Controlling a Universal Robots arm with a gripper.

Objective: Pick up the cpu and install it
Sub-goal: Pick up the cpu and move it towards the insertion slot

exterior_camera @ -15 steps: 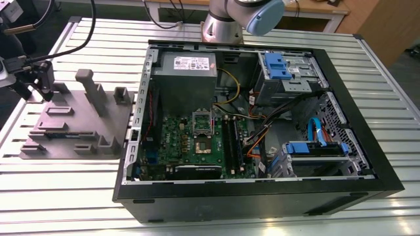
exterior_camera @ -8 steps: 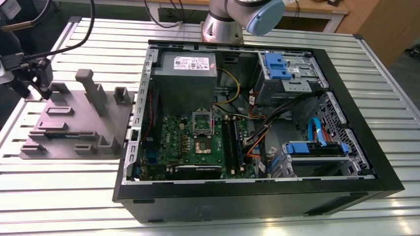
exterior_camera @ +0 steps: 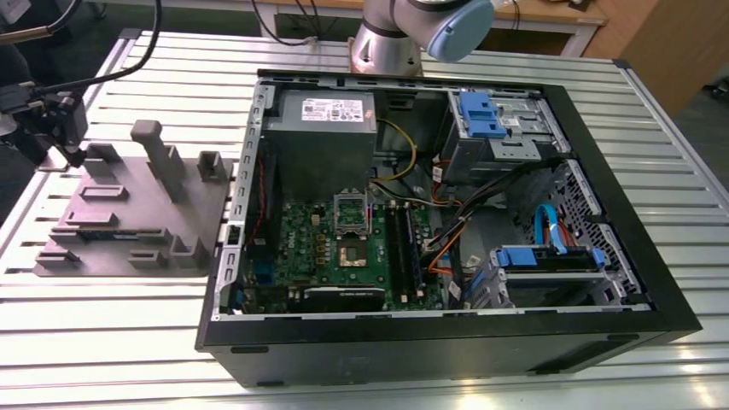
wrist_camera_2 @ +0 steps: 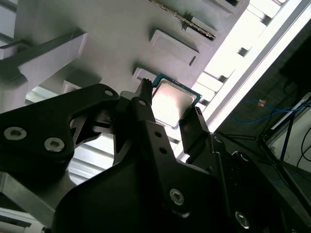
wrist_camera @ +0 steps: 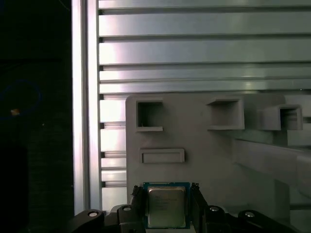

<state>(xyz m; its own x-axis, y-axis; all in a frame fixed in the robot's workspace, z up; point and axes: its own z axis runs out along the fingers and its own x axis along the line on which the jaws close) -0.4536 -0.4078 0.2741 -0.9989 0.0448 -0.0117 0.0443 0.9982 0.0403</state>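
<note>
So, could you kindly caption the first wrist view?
Gripper straddling the small square silver-topped cpu at the grey plastic fixture.

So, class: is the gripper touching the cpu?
Yes. In both wrist views the gripper closely straddles the cpu, holding it between its fingers.

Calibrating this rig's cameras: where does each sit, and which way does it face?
Exterior view: high up, looking down on the open computer case and grey holder; the arm's base shows.
First wrist view: on the wrist, facing the cpu held in the gripper.
Second wrist view: same wrist, oblique, gripper around the cpu.
Both wrist views share cpu and gripper.
</note>
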